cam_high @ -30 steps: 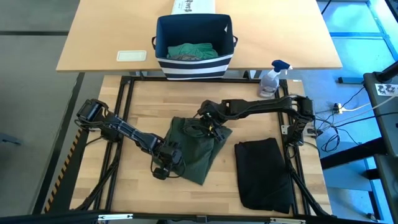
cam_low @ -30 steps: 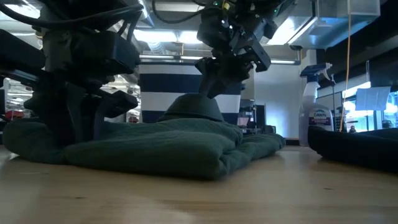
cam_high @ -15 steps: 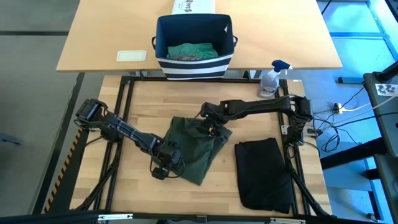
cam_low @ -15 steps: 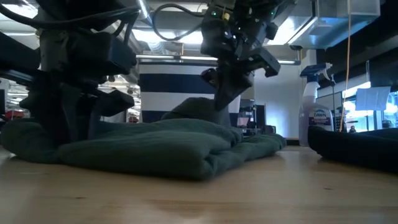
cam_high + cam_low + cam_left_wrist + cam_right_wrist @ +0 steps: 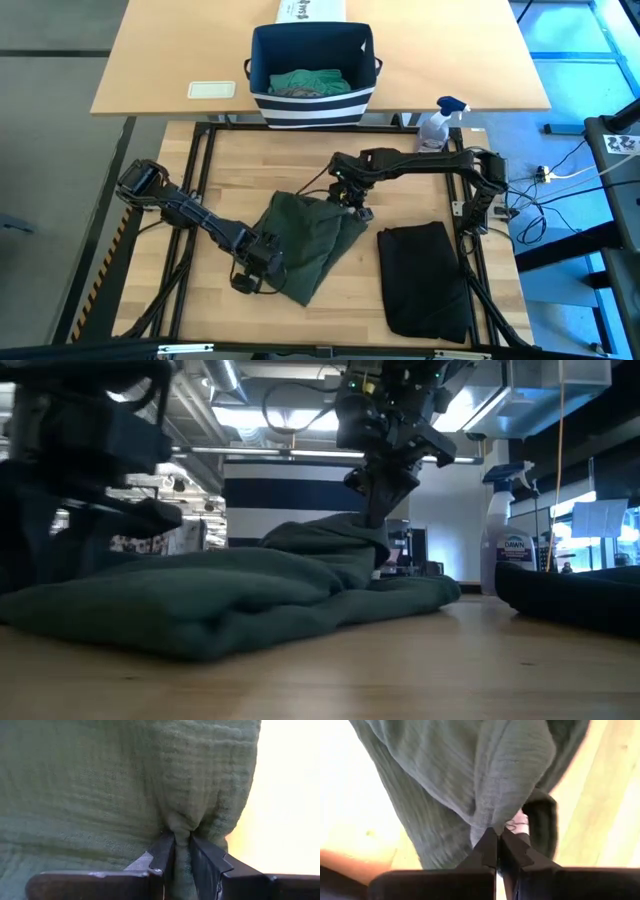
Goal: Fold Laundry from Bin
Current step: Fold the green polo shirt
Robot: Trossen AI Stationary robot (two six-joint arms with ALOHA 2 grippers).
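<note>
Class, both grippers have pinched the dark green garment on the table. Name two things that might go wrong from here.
1. The right gripper holds only a small bunch of the dark green garment, so the cloth may slip out when lifted.
2. The folded black garment lies close beside it; a swung edge might drag across and disturb that fold.

A wooden desk [image 5: 300,320] with a black frame is sitting on a grey floor [image 5: 50,120]. Behind it, a second, lighter desk [image 5: 170,50] is standing. A spray bottle [image 5: 436,126] is standing at the far edge. Cables [image 5: 560,170] are lying on the floor to the right. Long ceiling lights [image 5: 290,415] are shining in the room behind.
</note>
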